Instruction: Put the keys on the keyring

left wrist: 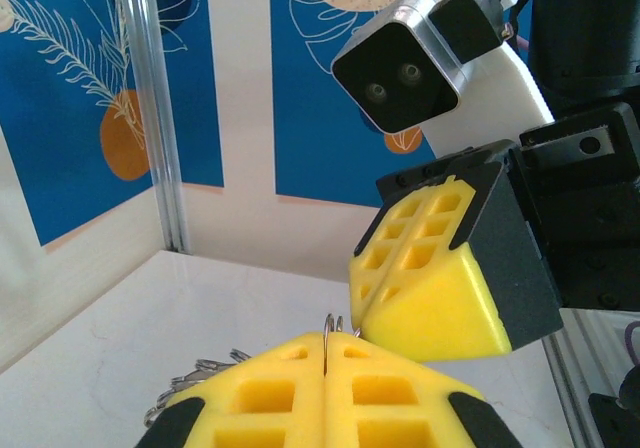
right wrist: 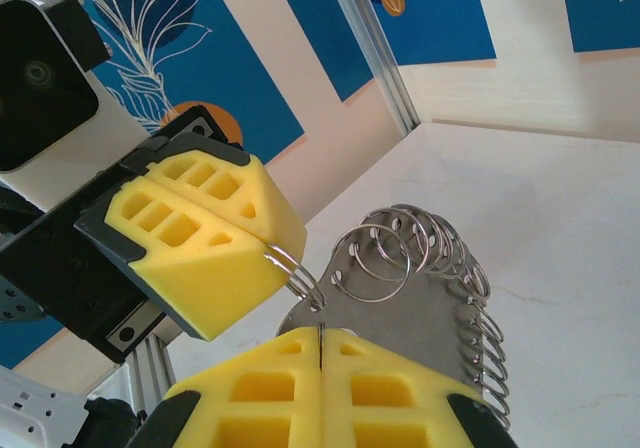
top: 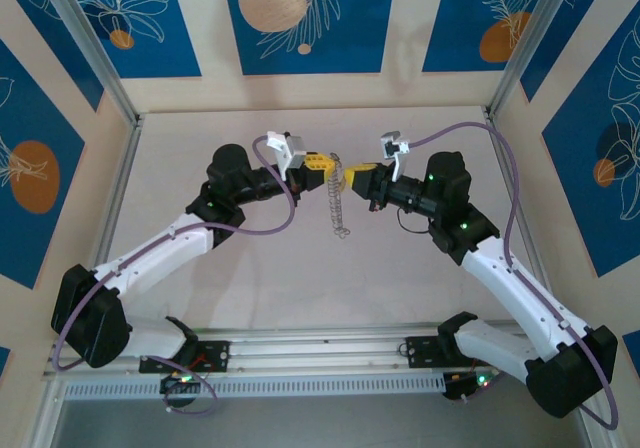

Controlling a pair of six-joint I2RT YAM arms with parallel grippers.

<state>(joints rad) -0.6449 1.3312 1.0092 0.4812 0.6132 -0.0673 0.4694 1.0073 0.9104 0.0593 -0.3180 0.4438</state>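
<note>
Above the tabletop's middle, we hold the keyring between our two arms. Our left gripper, at 9 o'clock of it, is pressed together on one of its small silvery rings. Our right gripper, at 3 o'clock, pinches its top edge, and the rest dangles toward 6 o'clock.

White arms, purple cables, yellow grippers

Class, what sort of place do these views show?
Probably a robotics test cell: a pale table, metal frame posts, blue leaf-print wall panels, and two robot arms bolted at its near edge.
</note>
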